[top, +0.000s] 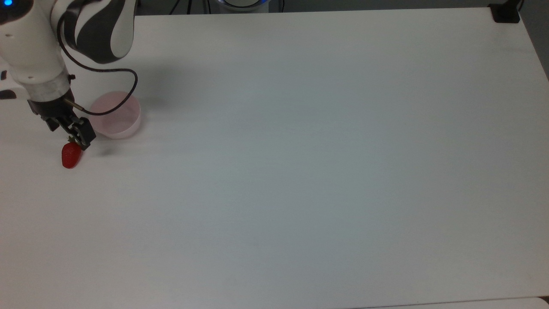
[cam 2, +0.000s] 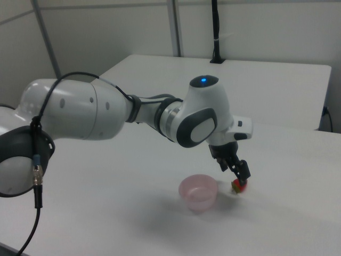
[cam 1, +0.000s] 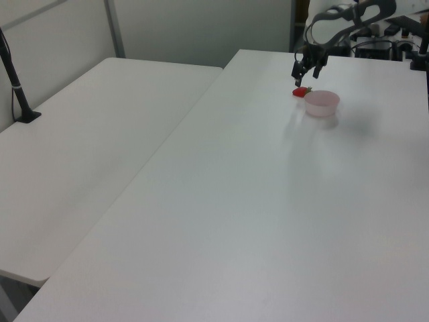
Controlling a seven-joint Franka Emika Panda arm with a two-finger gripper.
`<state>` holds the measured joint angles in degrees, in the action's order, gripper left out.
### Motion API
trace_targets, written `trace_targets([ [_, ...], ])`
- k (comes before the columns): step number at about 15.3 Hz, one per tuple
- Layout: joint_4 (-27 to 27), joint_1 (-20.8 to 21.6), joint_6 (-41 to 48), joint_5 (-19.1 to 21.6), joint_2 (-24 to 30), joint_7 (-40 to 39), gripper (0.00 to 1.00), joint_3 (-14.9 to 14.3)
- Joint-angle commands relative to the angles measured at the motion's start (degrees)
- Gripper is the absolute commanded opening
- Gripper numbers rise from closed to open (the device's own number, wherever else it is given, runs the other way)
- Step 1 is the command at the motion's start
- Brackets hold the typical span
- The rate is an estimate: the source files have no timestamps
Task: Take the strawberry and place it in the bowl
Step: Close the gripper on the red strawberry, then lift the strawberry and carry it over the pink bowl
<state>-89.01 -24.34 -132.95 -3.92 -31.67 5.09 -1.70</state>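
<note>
Bowl (top: 116, 115): round, pale pink, slightly translucent, with low straight walls; it stands upright on the table near the top view's left edge. My cable (top: 112, 102) loops across its rim in the top view. Nothing lies in it.

Strawberry (top: 71, 155): small, elongated, bright red, lying on its side on the table, just beside the bowl and apart from it, toward the top view's lower left. In the left view the strawberry (cam 1: 301, 91) sits at the left view's left of the bowl (cam 1: 322, 103); in the right view the strawberry (cam 2: 237, 185) sits at the right view's right of the bowl (cam 2: 197, 192). Its stem end is covered by my fingers in the top view.

My gripper (top: 73, 132): black, two-fingered, pointing down over the stem end of the strawberry. In the left view my gripper (cam 1: 306, 71) shows its fingers parted, with a gap between them, above the fruit. In the right view my gripper (cam 2: 241, 174) has its tips right at the strawberry's top; I cannot tell whether they touch it. It grips nothing.

My arm (cam 2: 106, 117): white with dark joints, and a blue light on the wrist housing.

Table (top: 300, 171): white, matte, wide. A second white table (cam 1: 94, 134) adjoins it on the left view's left, carrying a black post (cam 1: 15, 84). Pale partition walls (cam 2: 266, 26) stand behind.
</note>
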Motion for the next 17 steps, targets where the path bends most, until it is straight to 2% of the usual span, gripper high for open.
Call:
trace_targets([
  [1, 1.03, -0.27, -4.24, 1.02, -2.61, -0.96, 0.89, 0.12],
  [4, 1.03, -0.27, -8.01, 1.11, -4.45, -0.78, 0.73, 0.12],
  [8, 1.03, -0.27, -8.99, 1.11, -4.99, -1.13, 0.33, 0.12],
  [9, 1.03, -0.27, -8.99, 1.02, -4.9, -1.31, 0.27, 0.12],
  [10, 1.03, -0.27, -8.91, 0.85, -4.64, -1.31, 0.23, 0.12],
  [13, 0.33, -0.09, -7.77, 1.02, -0.96, -3.66, 0.23, 0.2],
  [17, -7.12, 0.08, 0.66, 1.37, 8.0, -14.12, 0.23, 0.38],
])
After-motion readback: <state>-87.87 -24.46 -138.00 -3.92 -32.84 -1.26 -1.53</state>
